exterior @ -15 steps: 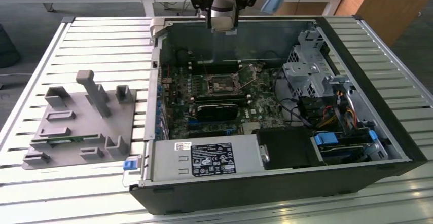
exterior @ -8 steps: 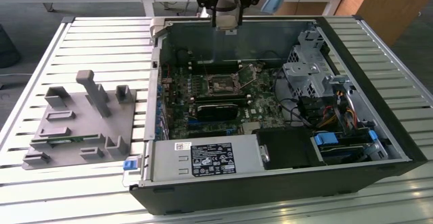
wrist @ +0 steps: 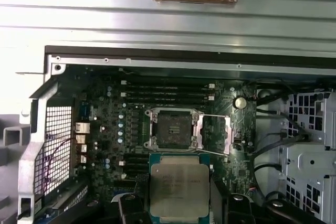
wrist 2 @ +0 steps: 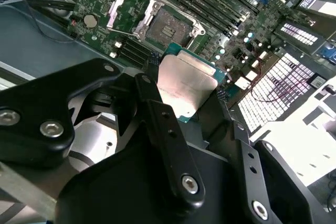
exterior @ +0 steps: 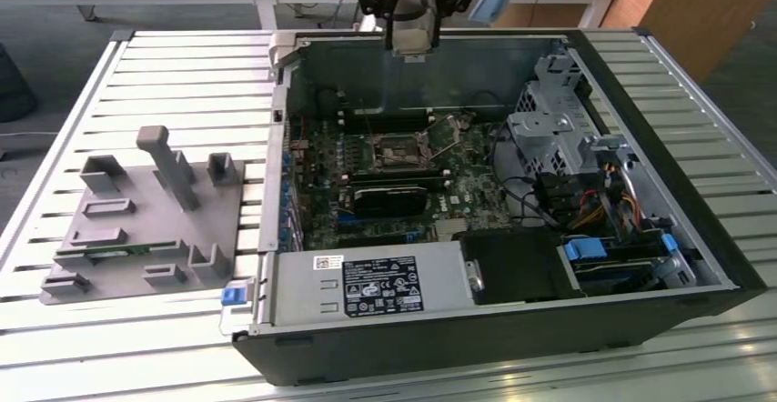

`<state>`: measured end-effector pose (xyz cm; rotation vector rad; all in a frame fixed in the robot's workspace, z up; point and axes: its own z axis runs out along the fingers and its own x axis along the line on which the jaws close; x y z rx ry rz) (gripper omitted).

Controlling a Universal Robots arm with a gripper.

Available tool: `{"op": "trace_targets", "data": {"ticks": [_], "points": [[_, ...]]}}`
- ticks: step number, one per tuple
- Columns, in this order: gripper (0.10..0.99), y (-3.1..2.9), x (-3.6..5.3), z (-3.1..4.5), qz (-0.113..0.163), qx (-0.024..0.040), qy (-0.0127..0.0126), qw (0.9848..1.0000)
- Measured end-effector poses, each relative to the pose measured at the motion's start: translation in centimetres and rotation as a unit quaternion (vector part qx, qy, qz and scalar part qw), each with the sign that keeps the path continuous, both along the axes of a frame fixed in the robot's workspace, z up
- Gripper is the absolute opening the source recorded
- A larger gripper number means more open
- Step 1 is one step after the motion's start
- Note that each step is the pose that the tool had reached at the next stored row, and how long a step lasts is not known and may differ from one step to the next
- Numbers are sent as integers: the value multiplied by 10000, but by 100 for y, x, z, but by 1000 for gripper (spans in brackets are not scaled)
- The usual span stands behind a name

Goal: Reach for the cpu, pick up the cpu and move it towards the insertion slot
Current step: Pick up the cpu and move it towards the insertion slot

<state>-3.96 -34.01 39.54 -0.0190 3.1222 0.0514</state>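
Two black fingers [wrist 2: 168, 145] of the gripper [wrist: 179, 208] are clamped on the cpu [wrist: 179, 190], one on each side of it, holding it flat with its silvery top up. In the second wrist view the cpu [wrist 2: 187, 83] hangs in the air above the green motherboard [wrist 2: 231, 19], clear of everything beneath it. Just beyond the chip lies the insertion slot [wrist: 174, 130], a dark square inside a silvery frame, with its metal cover swung open to one side; in the first wrist view the chip's edge sits near the slot's frame, not over it. In the exterior view the gripper [exterior: 410, 29] hovers high over the far wall of the open computer case [exterior: 680, 238], with the slot [exterior: 398, 150] below it on the board. Farther off, toward the exterior view's left, a grey plastic fixture [exterior: 146, 225] rests on the slatted table [exterior: 182, 65].
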Motion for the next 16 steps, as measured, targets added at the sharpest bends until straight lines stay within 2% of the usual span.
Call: {"op": "trace_targets", "data": {"ticks": [9,16], "points": [[545,29,90,-12,-86,0,-6,10000],[545,31,99,-13,-100,0,-9,9999]]}}
